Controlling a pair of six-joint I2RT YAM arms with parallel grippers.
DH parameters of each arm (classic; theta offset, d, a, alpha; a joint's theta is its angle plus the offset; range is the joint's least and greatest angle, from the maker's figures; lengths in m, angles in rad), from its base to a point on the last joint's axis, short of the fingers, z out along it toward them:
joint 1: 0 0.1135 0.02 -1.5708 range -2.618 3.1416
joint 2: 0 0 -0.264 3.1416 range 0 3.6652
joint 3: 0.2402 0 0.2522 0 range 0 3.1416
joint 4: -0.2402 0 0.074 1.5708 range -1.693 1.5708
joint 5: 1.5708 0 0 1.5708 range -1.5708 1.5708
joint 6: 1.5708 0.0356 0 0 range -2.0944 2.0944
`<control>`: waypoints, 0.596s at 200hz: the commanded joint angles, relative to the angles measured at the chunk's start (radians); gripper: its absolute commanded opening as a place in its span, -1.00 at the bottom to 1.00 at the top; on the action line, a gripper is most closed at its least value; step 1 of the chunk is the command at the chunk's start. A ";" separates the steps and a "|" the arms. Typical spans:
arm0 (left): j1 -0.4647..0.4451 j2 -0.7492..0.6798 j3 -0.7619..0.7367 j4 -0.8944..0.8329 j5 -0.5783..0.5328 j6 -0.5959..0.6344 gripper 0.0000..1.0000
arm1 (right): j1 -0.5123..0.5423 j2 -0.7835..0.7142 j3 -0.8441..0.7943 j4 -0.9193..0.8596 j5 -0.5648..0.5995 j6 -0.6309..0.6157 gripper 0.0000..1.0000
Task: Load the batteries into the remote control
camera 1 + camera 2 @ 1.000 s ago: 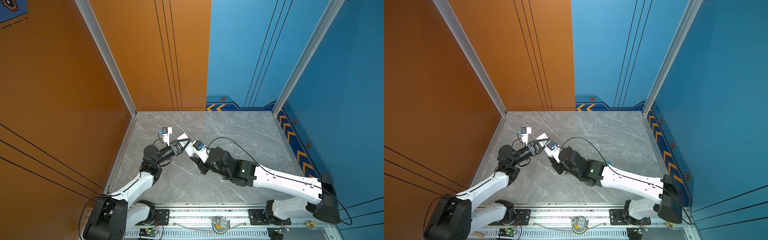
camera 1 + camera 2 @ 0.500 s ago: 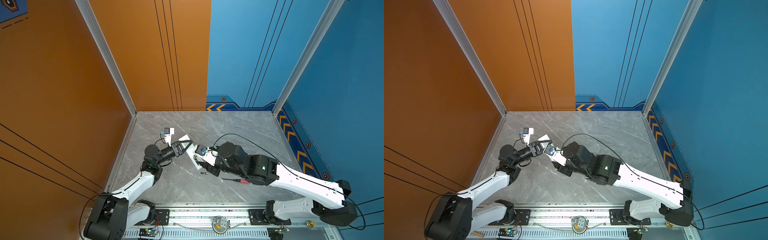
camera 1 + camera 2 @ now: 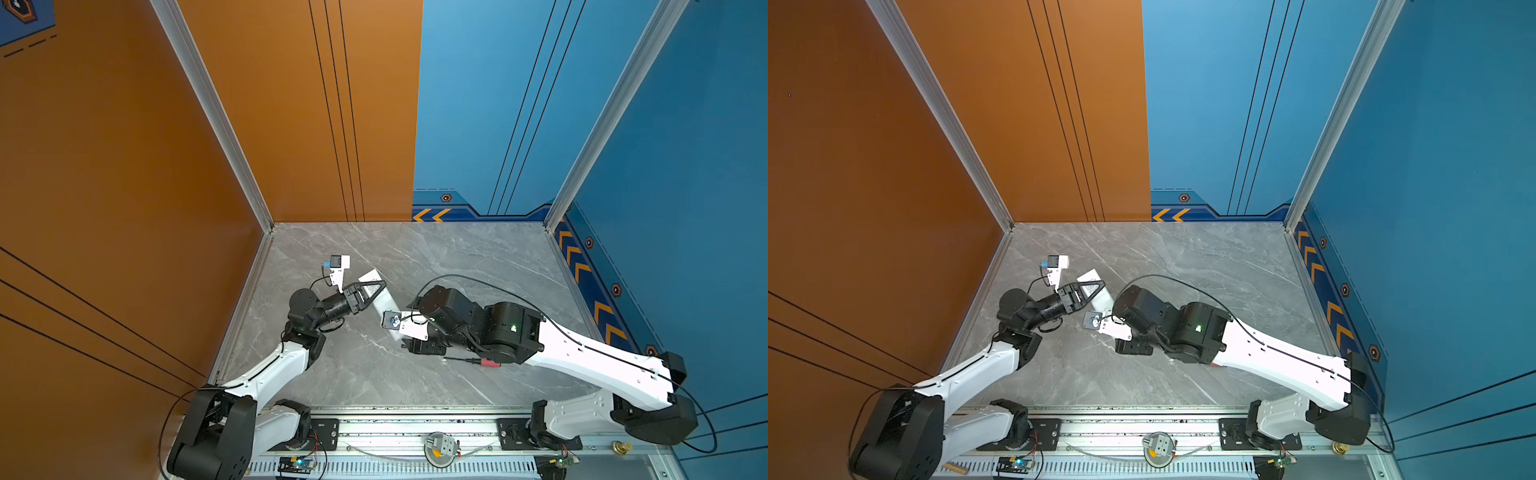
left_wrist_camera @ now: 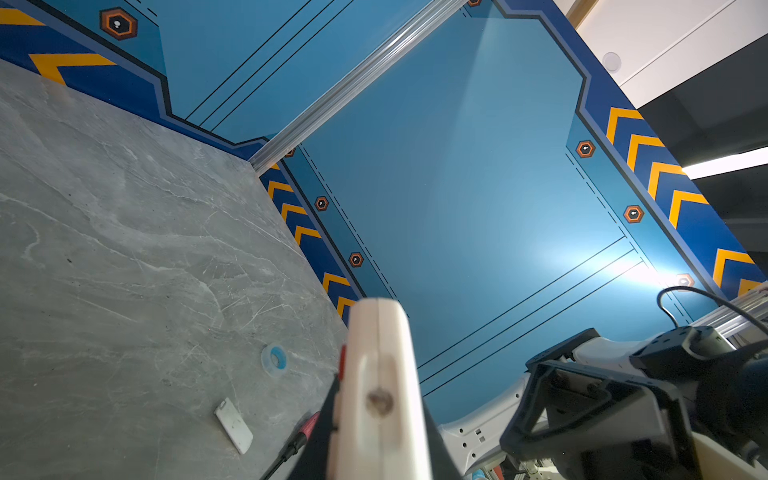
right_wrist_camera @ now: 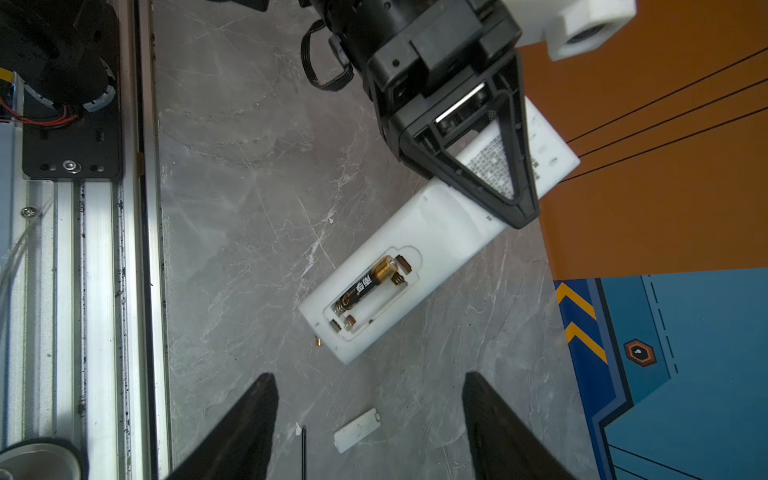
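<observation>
L pincer (image 5: 517, 216) is clamped on the remote (image 5: 436, 224) near its labelled end, one finger across the back, the other under it. Remote is back-up, battery bay uncovered: one battery (image 5: 370, 282) sits in one slot, gold end toward the L pincer. The slot beside it is bare, contacts showing. Can't tell if the remote's free end touches the table (image 5: 232, 216). In both top views the remote (image 3: 371, 275) (image 3: 1089, 275) pokes out past the L pincer (image 3: 382, 286) (image 3: 1100, 285), left of centre on the table

R pincer (image 5: 368, 378) stands wide, nothing betw. its fingers (image 5: 253, 419), hovering just off the remote's bay end and apart from it. On the table near it lie the cover (image 5: 357, 430) and a screwdriver (image 5: 304, 449) tip; the second battery's gold end peeks out by the remote's corner. In a top view the screwdriver (image 3: 469, 360), red handle, lies partly under the R arm. L wrist view shows the cover (image 4: 234, 424) w/ a blue tape ring (image 4: 274, 360) near it
</observation>
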 commanded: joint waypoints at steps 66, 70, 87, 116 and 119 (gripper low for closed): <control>-0.042 0.093 0.074 0.042 0.113 -0.058 -1.00 | 0.037 0.038 0.064 -0.136 0.096 -0.110 0.22; -0.046 0.095 0.077 0.041 0.116 -0.058 -1.00 | 0.037 0.039 0.065 -0.136 0.088 -0.108 0.21; -0.062 0.099 0.084 0.041 0.128 -0.057 -1.00 | 0.038 0.045 0.069 -0.137 0.052 -0.102 0.20; -0.084 0.104 0.099 0.041 0.159 -0.061 -1.00 | 0.040 0.054 0.067 -0.136 0.033 -0.102 0.08; -0.086 0.103 0.100 0.042 0.163 -0.062 -1.00 | 0.040 0.054 0.067 -0.136 0.032 -0.101 0.07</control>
